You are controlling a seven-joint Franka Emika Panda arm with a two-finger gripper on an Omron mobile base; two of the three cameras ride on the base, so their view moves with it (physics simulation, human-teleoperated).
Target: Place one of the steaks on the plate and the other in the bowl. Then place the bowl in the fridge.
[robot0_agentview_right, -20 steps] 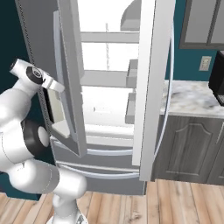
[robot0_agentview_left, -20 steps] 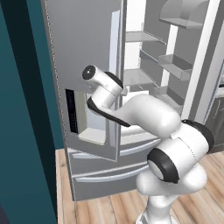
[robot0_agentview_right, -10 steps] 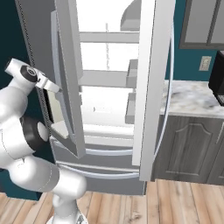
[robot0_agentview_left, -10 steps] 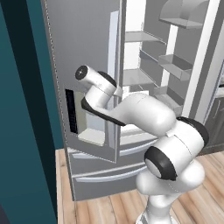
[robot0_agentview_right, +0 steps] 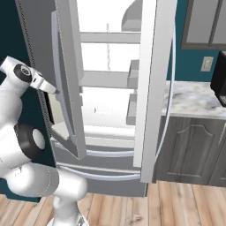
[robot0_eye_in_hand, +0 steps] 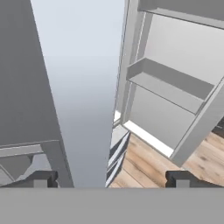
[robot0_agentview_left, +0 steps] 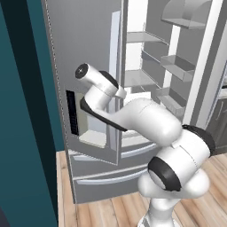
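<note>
The grey fridge (robot0_agentview_left: 84,44) stands with both upper doors swung open, its white shelves (robot0_agentview_right: 110,79) bare. My gripper (robot0_eye_in_hand: 111,179) is open, its fingertips (robot0_eye_in_hand: 43,178) spread wide on either side of the left door's edge (robot0_eye_in_hand: 78,87), touching nothing. From the left base view the hand (robot0_agentview_left: 116,91) sits at the inner edge of the left door, just above the water dispenser (robot0_agentview_left: 86,119). From the right base view the hand (robot0_agentview_right: 46,84) is beside that door's long handle (robot0_agentview_right: 59,88). The steaks, the plate and the bowl are out of view.
A marble counter (robot0_agentview_right: 194,99) on grey cabinets stands right of the fridge, with a black appliance (robot0_agentview_right: 219,75) on it. The open right door (robot0_agentview_right: 152,88) juts toward me. A teal wall (robot0_agentview_left: 22,133) closes the left side. Wood floor lies below.
The jaws have opened wide. The hand has shifted slightly left and up along the left door; the door itself has swung slightly further open.
</note>
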